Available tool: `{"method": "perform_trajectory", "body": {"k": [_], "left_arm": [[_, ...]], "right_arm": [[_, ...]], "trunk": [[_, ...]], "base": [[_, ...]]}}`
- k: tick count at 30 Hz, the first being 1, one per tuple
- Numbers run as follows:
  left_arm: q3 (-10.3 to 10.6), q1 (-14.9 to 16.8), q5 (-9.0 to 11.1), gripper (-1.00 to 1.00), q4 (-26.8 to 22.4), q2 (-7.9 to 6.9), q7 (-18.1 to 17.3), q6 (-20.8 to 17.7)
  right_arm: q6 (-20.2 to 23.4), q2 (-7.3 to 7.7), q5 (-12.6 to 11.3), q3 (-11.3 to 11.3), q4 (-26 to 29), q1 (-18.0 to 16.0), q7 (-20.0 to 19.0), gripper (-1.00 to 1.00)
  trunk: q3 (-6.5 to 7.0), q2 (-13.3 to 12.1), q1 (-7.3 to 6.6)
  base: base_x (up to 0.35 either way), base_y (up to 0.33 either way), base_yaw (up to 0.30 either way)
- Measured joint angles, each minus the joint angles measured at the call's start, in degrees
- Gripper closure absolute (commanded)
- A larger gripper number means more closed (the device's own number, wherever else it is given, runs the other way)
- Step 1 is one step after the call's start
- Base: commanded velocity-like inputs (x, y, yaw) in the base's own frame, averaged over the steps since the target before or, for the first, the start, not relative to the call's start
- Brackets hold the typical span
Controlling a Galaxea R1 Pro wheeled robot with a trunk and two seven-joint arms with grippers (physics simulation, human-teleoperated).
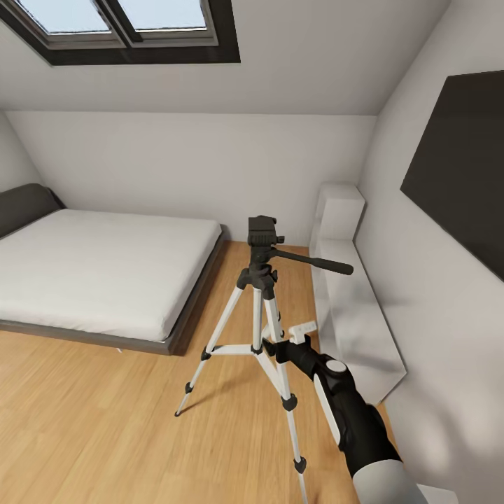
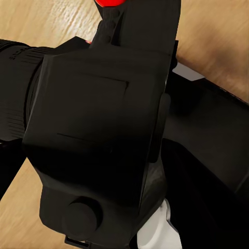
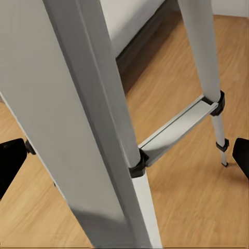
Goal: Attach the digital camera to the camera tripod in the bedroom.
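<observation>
The camera tripod (image 1: 260,301) stands on the wooden floor in the middle of the bedroom, its black head (image 1: 263,231) with nothing on it and the pan handle (image 1: 315,264) pointing right. My right gripper (image 1: 278,348) is low at the tripod's near legs. In the right wrist view it (image 3: 124,161) is open, and a silver-white leg (image 3: 88,119) stands between its wide-apart black fingertips (image 3: 10,166). The digital camera (image 2: 98,129), black and boxy with a red button (image 2: 110,2), sits right against the left wrist camera, with my left gripper shut on it and its fingers mostly hidden.
A grey-framed white bed (image 1: 91,273) fills the left side, close to the tripod's left leg. A low white cabinet (image 1: 350,308) runs along the right wall under a black TV (image 1: 462,168). A skylight (image 1: 126,28) is overhead. Bare wooden floor (image 1: 91,420) lies in front.
</observation>
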State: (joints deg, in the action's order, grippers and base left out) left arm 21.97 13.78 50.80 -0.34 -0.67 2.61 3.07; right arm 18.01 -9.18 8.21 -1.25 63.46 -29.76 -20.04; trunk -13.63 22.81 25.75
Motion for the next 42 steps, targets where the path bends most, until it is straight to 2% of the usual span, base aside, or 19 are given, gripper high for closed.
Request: {"method": "perform_trajectory", "body": {"k": [18,29,42], "left_arm": [[0.0,0.0,-0.2,1.00,0.0,0.02,0.0,0.0],[0.0,0.0,-0.4,1.00,-0.1,0.08,0.0,0.0],[0.0,0.0,-0.2,1.00,-0.1,0.06,0.0,0.0]], "right_arm": [[-0.2,0.03,0.2,-0.1,-4.8,0.0,0.0,-1.00],[-0.8,0.00,0.6,-0.1,-5.1,0.0,0.2,-1.00],[-1.3,-0.02,0.7,-0.5,-5.1,0.0,2.5,-1.00]], "trunk": [[0.00,0.0,0.00],[0.00,0.0,0.00],[0.00,0.0,0.00]], "base": [[0.000,0.000,0.000],[0.000,0.000,0.000],[0.000,0.000,0.000]]}}
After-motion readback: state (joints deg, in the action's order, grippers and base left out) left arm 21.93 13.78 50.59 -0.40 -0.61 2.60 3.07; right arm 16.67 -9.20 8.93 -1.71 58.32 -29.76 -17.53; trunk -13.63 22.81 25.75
